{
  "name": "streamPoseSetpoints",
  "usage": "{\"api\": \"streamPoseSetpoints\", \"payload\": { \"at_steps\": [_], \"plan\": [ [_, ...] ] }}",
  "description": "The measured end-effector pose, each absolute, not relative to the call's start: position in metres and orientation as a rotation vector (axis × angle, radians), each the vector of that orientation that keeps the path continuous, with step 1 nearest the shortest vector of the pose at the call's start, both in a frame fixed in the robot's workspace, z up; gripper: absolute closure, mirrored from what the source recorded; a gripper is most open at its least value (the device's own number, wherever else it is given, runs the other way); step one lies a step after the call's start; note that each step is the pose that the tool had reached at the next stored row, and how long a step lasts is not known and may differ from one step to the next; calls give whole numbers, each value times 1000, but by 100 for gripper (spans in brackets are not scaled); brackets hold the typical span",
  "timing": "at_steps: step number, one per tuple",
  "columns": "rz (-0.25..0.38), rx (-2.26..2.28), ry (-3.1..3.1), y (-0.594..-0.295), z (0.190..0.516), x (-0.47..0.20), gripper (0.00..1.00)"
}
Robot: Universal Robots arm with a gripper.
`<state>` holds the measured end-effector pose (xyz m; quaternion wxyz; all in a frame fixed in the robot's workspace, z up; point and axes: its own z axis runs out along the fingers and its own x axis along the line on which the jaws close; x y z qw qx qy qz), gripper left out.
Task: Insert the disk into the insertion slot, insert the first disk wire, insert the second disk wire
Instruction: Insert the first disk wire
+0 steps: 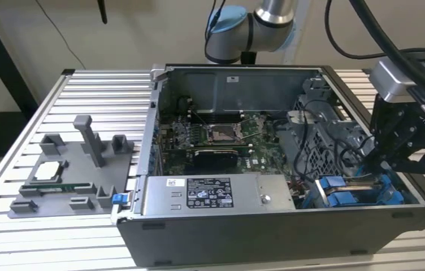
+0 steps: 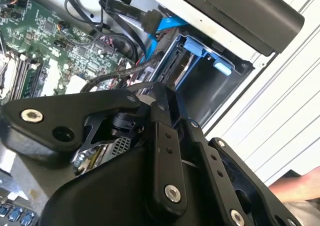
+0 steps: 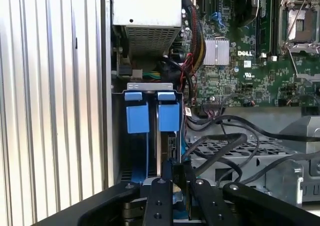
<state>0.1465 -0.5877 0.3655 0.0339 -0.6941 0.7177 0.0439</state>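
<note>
The insertion slot (image 1: 325, 197) is the bay with blue tabs at the case corner nearest the exterior view's right. In the first wrist view the slot (image 3: 116, 136) runs away from the fingers, two blue tabs (image 3: 168, 117) at its far end. The disk (image 3: 158, 151) stands edge-on inside it as a narrow silver strip. My gripper (image 3: 177, 170) reaches down into the bay's near end, fingers close together on the disk's end. In the exterior view the gripper (image 1: 384, 169) hangs over the bay. A blue wire (image 2: 164, 25) with a black plug (image 2: 149, 20) lies loose beside the slot (image 2: 200, 81).
The grey power-supply box (image 1: 212, 195) sits along the case front, the motherboard and processor socket (image 1: 220, 132) behind it. Black cables (image 3: 220, 136) cross the metal cage beside the bay. A grey parts fixture (image 1: 61, 175) stands on the slatted table. A person's arm (image 2: 300, 186) shows outside the case.
</note>
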Motion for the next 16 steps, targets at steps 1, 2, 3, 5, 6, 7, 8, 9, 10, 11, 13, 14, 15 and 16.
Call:
{"api": "streamPoseSetpoints", "payload": {
  "at_steps": [1,2,3,5,6,7,8,9,10,11,13,14,15,16],
  "plan": [
    [137,-2135,2208,-588,364,148,100],
    [138,-2136,2209,-589,363,150,100],
    [139,-2136,2209,-589,362,151,100],
    [140,-2136,2209,-589,360,153,100],
    [140,-2135,2208,-589,359,155,100],
    [140,-2135,2208,-590,357,156,100],
    [140,-2135,2208,-589,356,157,100],
    [141,-2135,2208,-589,354,157,100],
    [140,-2135,2208,-590,352,157,100],
    [140,-2135,2208,-590,351,157,100],
    [140,-2135,2208,-589,348,157,100],
    [141,-2135,2208,-588,347,157,100],
    [141,-2135,2208,-587,346,157,100],
    [142,-2134,2208,-586,345,157,100]
  ]
}}
